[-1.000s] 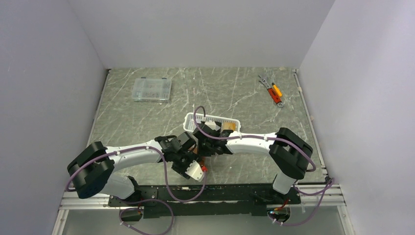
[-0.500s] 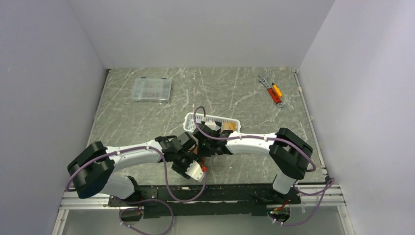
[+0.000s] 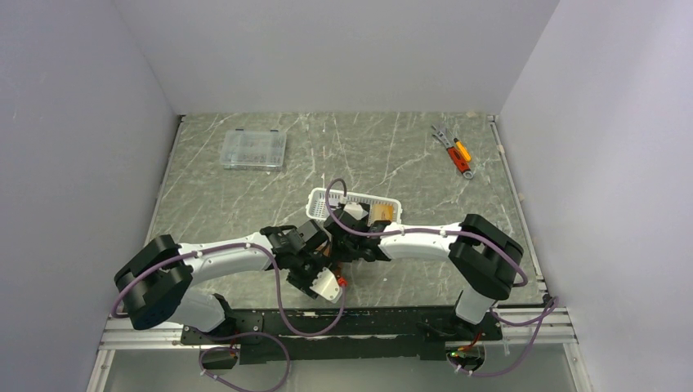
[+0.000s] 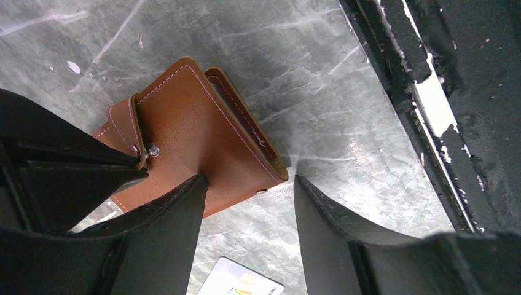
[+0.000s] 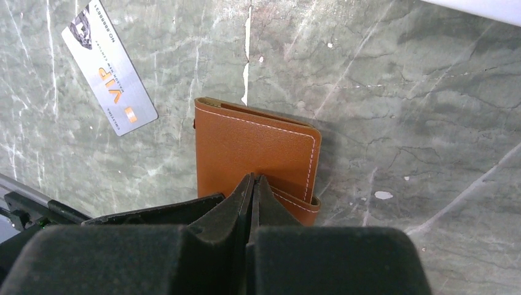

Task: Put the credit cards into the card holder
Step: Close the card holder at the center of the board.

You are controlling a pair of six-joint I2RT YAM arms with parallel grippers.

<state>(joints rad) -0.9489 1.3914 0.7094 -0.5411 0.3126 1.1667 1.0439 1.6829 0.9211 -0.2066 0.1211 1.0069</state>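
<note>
The card holder (image 4: 196, 132) is a brown leather wallet lying folded on the grey marble table, snap tab at its right. My left gripper (image 4: 249, 181) is open just above it, one finger (image 4: 178, 215) overlapping its near edge and the wallet's corner between the tips. My right gripper (image 5: 253, 179) is shut with nothing between its fingers, tips resting on the card holder (image 5: 255, 141) by the tab. One silver-grey credit card (image 5: 109, 77) lies flat beside the wallet; its corner (image 4: 242, 283) shows under the left fingers. An orange card (image 3: 381, 214) stands in the white basket.
The white slotted basket (image 3: 315, 204) stands just behind both grippers. A clear compartment box (image 3: 254, 149) sits at the back left and small tools (image 3: 455, 152) at the back right. The table's black front rail (image 4: 424, 110) runs close by the wallet.
Almost nothing: the right wrist has shifted very slightly toward the near edge. Both grippers keep their state and the wallet has not moved.
</note>
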